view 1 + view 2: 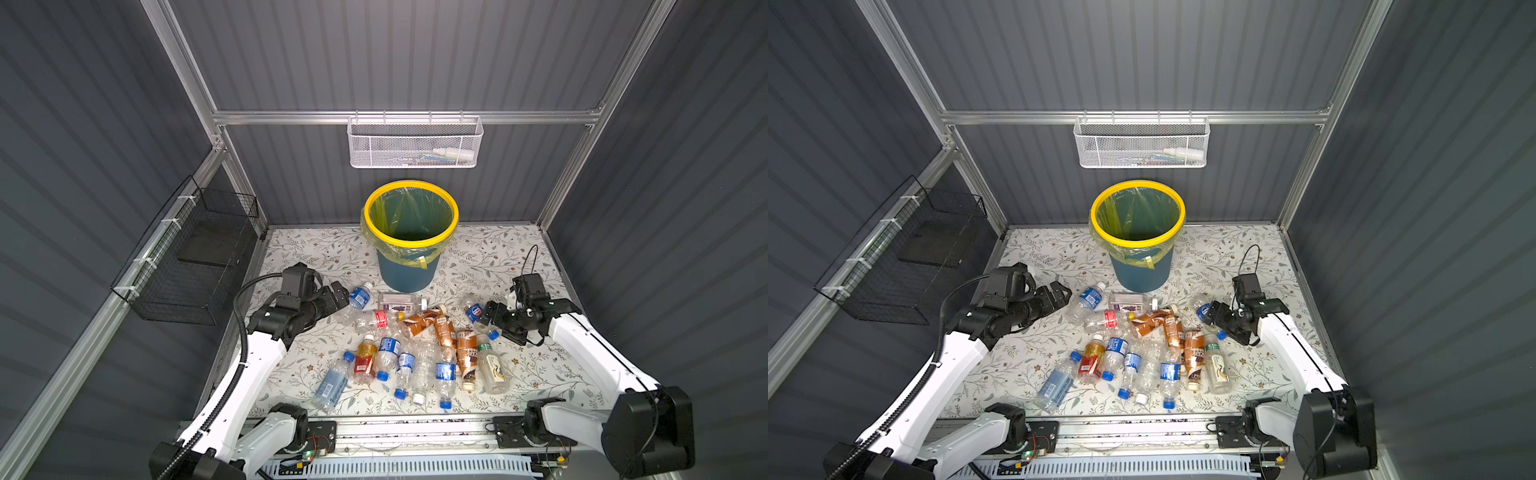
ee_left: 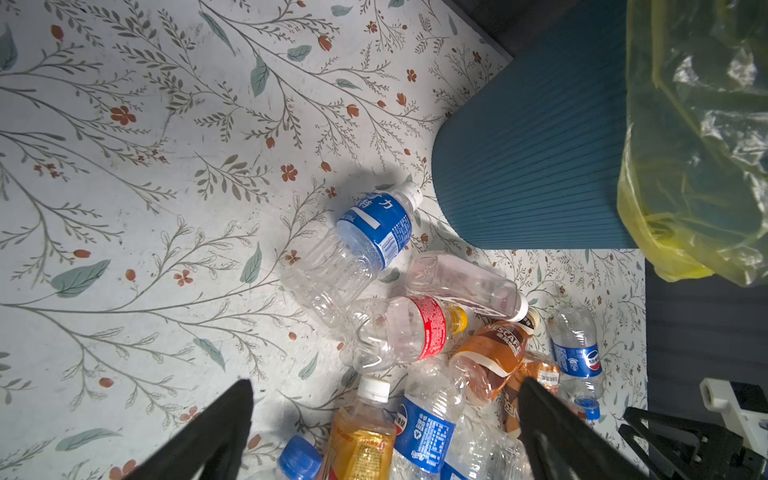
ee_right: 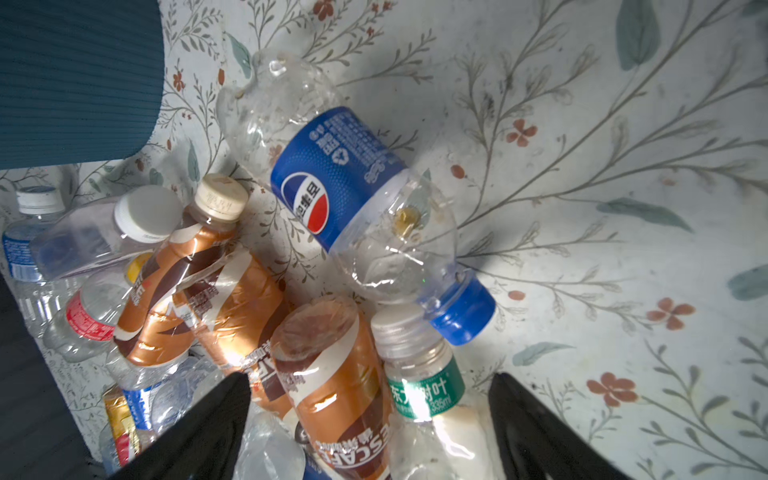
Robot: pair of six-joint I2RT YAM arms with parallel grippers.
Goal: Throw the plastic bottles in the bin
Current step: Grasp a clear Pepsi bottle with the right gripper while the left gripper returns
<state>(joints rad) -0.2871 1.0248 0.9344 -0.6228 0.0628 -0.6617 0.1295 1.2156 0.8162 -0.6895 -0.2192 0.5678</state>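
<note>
Wire basket in black hangs on the left wall, well apart from the work. Beside it the left arm reaches in from the near rail, elbow raised, forearm running toward the middle, wrist low over the floral table cover. The left gripper has its jaws spread wide and holds nothing; in the left wrist view its black fingers frame the near edge of the pile. It points at a blue-labelled bottle with a white cap, lying on its side just beside the foot of the bin. That looks like the easy pick on this side, since bare cover lies next to it.

The bin stands upright at the middle back of the table, liner bag folded over its yellow rim. No bottle shows inside it in both top views, so the job seems barely begun. In front of it the plastic bottles lie on their sides in a loose, overlapping heap between the two arms, probably so that either can reach them.

At the heap's right edge lies a Pepsi bottle, blue cap just beside a green-labelled bottle. The right gripper hovers low near it, jaws apart and empty. The right arm mirrors the left: stretched from the near rail, forearm angled inward, wrist tipped toward the pile.
</note>
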